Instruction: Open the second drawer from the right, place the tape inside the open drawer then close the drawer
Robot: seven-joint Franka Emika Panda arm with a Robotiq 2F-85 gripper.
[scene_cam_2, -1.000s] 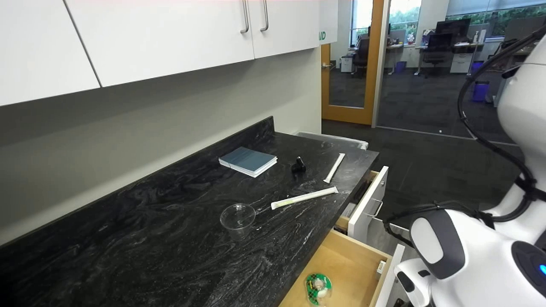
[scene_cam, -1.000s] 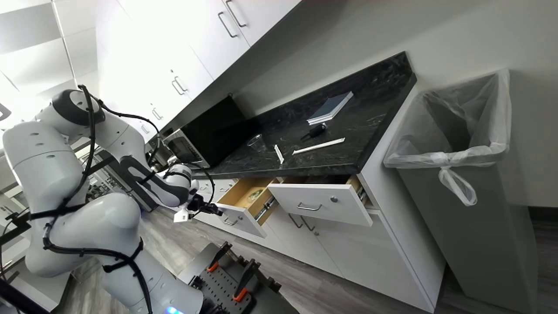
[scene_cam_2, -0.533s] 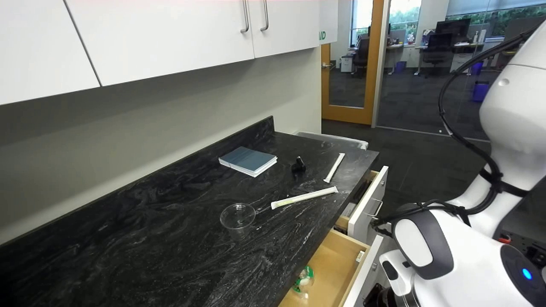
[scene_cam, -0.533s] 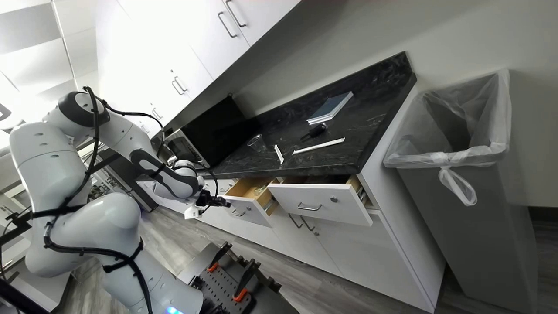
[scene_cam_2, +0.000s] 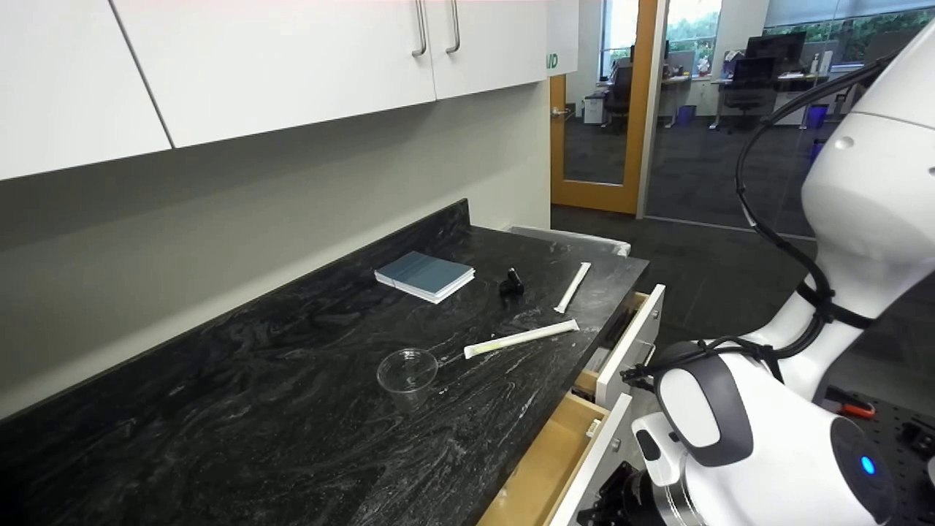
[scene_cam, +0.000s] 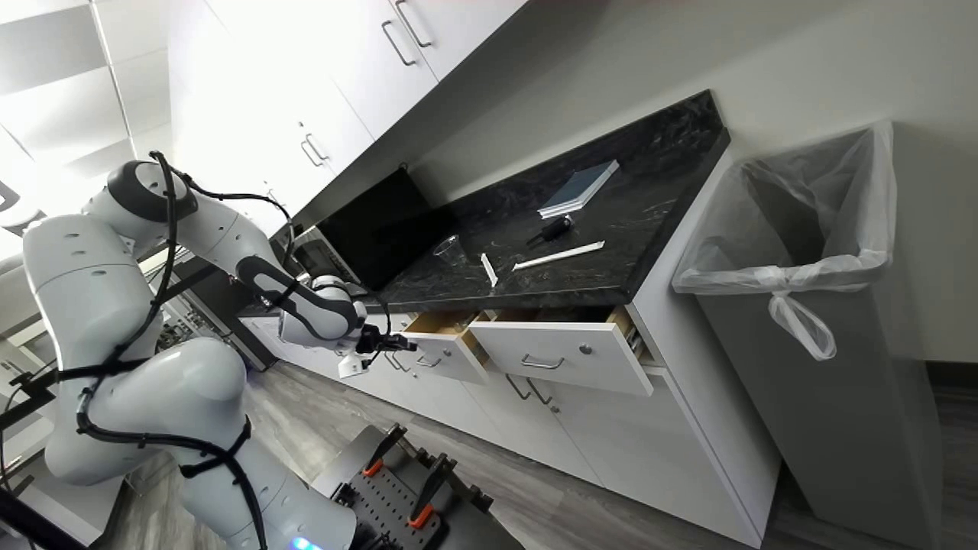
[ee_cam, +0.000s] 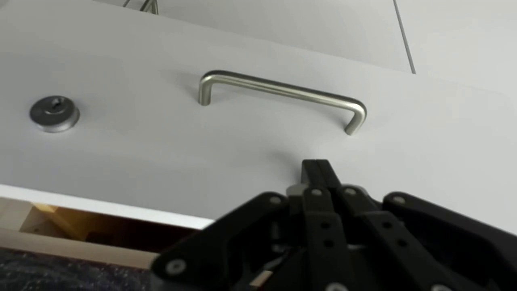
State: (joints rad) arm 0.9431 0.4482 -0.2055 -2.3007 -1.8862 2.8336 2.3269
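Observation:
The second drawer from the right (scene_cam: 451,359) is partly open, with a white front and a tan wooden box. It also shows partly open in an exterior view (scene_cam_2: 603,456). In the wrist view its front (ee_cam: 133,141) fills most of the picture, with a metal handle (ee_cam: 282,89) and a round lock. My gripper (ee_cam: 317,163) is shut with nothing between its fingertips. The tips are at the drawer front, below the handle in the wrist picture, and appear to touch it. The gripper also shows at the drawer front in both exterior views (scene_cam: 412,346) (scene_cam_2: 595,511). The tape cannot be made out now.
The rightmost drawer (scene_cam: 561,357) also stands open beside it. The black counter (scene_cam_2: 292,409) holds a clear cup (scene_cam_2: 407,372), two white wrapped sticks (scene_cam_2: 522,339), a black object (scene_cam_2: 511,283) and a blue book (scene_cam_2: 425,275). A lined bin (scene_cam: 810,367) stands at the cabinet's end.
My gripper has moved toward the cabinet and the drawer has slid inward with it, so its opening is narrower. The green tape inside has passed out of sight under the counter edge.

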